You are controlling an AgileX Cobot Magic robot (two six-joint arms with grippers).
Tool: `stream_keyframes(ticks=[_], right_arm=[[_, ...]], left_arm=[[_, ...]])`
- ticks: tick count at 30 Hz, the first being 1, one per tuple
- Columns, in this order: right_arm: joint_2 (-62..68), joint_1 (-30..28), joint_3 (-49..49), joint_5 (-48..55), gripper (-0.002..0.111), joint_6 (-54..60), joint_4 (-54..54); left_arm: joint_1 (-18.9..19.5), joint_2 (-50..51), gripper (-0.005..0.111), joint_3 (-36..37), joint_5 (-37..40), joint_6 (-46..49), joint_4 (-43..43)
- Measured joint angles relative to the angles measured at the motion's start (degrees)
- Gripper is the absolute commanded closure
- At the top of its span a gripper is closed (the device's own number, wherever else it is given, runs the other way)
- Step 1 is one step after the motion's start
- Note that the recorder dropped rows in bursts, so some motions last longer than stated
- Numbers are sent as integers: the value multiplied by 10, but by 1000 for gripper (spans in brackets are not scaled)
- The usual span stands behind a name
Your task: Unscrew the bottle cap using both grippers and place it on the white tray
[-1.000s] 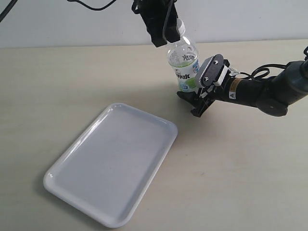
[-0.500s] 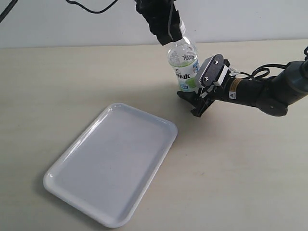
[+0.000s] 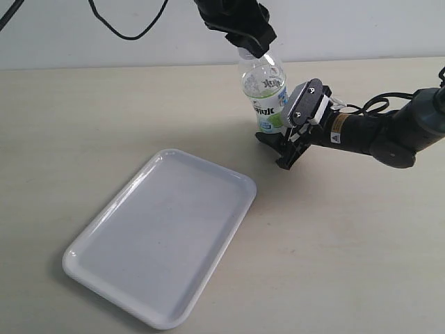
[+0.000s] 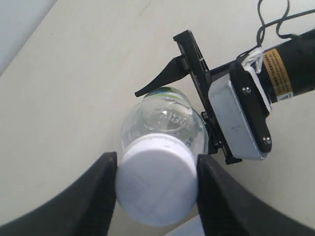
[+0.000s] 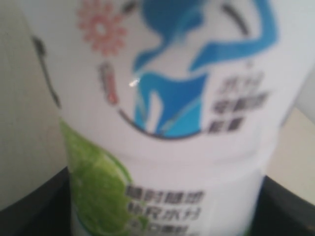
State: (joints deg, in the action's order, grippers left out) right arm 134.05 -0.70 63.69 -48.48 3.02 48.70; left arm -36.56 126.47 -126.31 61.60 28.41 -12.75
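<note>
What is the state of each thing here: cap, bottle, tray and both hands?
bottle cap: on the bottle's neck
bottle: upright on the table
white tray: flat, nothing on it
left hand: shut on the bottle cap
right hand: shut on the bottle, low down

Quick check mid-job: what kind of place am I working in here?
Probably a lab test bench, not a home: a bare beige table against a plain wall, a loose black cable hanging, and only the bottle and white tray laid out.

Exterior view: bottle cap hidden behind left end effector; its arm cut by top edge. Right wrist view: bottle blurred, cropped all round.
</note>
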Motion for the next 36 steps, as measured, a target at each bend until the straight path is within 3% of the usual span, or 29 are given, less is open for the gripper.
stream_keyframes(ticks=[5, 7, 12, 17, 25, 36], right_arm=[[0, 0, 0, 0, 108, 0, 0], [0, 0, 0, 0, 108, -3, -1], [0, 0, 0, 1, 108, -6, -2], [0, 0, 0, 2, 108, -6, -3], [0, 0, 0, 3, 108, -6, -3], [0, 0, 0, 6, 108, -6, -6]], left_arm=[[0, 0, 39, 0, 0, 4, 0], [0, 0, 29, 0, 0, 9, 1], [0, 0, 45, 0, 1, 28, 10], [0, 0, 65, 0, 14, 115, 17], [0, 0, 52, 0, 17, 227, 17], [0, -14, 51, 0, 22, 286, 8]])
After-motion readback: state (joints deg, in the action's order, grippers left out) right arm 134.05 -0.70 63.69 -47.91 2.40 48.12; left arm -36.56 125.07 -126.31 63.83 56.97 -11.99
